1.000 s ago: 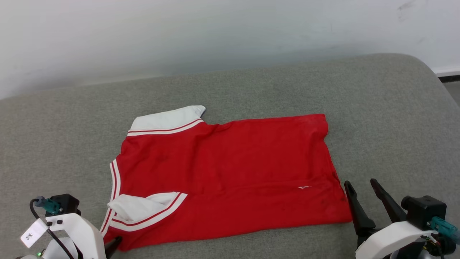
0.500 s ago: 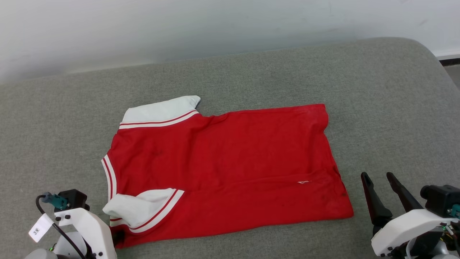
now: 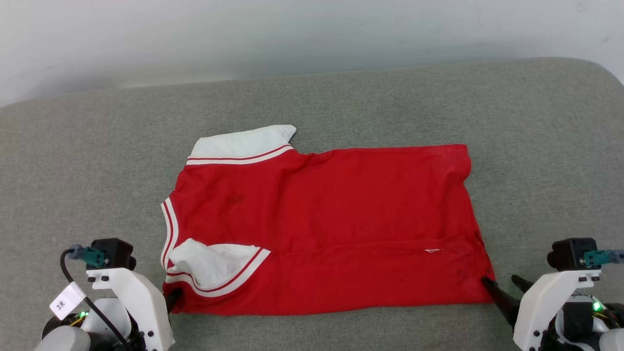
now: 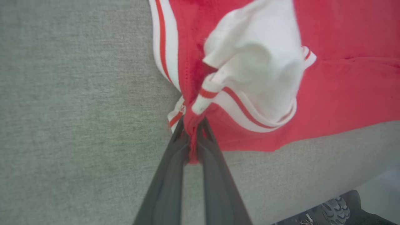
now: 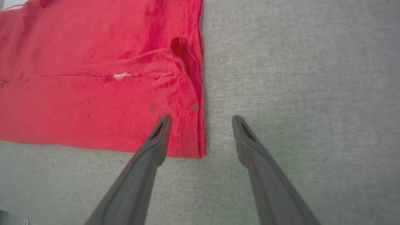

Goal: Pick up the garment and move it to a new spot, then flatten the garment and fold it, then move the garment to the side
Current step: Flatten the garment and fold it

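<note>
Garment (image 3: 321, 229) spread on the grey cushion (image 3: 341, 97), one near corner gripped and the other lined up.
Head view: it lies flat mid-cushion, with my left claw (image 3: 173, 298) at the near shoulder corner and my right claw (image 3: 498, 282) at the near hem corner, placed, I judge, to lift both ends together. Left wrist view: my fingers are clenched on a pinch of red fabric just below the folded white sleeve (image 4: 259, 62). Right wrist view: my jaws stand released, straddling the hem edge, one finger over cloth and one over cushion.
</note>
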Tool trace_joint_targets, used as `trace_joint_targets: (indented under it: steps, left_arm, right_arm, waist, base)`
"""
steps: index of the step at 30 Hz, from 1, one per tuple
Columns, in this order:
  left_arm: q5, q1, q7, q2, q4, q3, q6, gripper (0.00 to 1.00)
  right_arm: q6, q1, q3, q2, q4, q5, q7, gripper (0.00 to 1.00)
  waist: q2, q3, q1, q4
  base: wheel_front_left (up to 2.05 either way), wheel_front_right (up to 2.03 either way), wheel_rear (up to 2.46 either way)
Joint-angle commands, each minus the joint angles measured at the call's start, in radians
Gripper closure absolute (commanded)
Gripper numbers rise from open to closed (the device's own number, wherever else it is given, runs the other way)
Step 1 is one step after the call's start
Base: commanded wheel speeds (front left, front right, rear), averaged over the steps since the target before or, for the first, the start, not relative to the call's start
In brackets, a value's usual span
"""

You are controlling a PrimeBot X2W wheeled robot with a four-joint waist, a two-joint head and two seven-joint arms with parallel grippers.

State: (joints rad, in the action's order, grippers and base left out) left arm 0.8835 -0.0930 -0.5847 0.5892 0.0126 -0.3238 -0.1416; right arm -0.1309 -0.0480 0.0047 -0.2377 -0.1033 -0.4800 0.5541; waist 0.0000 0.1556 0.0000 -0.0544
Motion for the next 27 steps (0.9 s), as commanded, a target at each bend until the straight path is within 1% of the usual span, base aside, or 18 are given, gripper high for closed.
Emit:
trace_joint_targets:
  steps: [1,5,8,9,16,27]
  left_arm:
    - [-0.009,-0.017,0.005,0.003,-0.015,-0.001,-0.008,1.00]
    - [-0.017,-0.023,0.005,0.005,-0.047,-0.001,-0.018,1.00]
    - [-0.017,-0.025,0.007,0.002,-0.055,-0.003,-0.021,1.00]
    - [-0.014,-0.017,0.009,-0.001,-0.052,-0.001,-0.026,1.00]
    - [-0.007,0.004,0.019,-0.006,-0.035,-0.001,-0.028,1.00]
    - [-0.006,0.130,0.074,-0.020,-0.042,0.003,-0.062,1.00]
  right_arm:
    - [0.000,-0.021,0.006,-0.012,-0.013,-0.001,0.021,0.00]
    - [0.000,-0.062,0.045,-0.022,-0.068,-0.002,0.087,0.00]
    - [0.000,-0.077,0.085,-0.016,-0.115,-0.021,0.139,0.00]
    - [0.000,-0.084,0.106,-0.013,-0.136,-0.037,0.161,1.00]
    - [0.001,-0.100,0.096,-0.037,-0.132,-0.044,0.145,1.00]
    - [0.000,-0.009,0.055,-0.053,-0.086,-0.046,0.131,1.00]
  waist:
    - [0.0000,0.015,0.0000,0.012]
    - [0.0000,0.042,0.0000,0.022]
    - [0.0000,0.052,0.0000,0.027]
    - [0.0000,0.056,0.0000,0.030]
    - [0.0000,0.039,0.0000,0.028]
    - [0.0000,-0.094,0.0000,0.038]
  base:
    - [0.00,0.00,0.00]
    - [0.00,0.00,0.00]
    - [0.00,0.00,0.00]
    - [0.00,0.00,0.00]
    - [0.00,0.00,0.00]
    - [0.00,0.00,0.00]
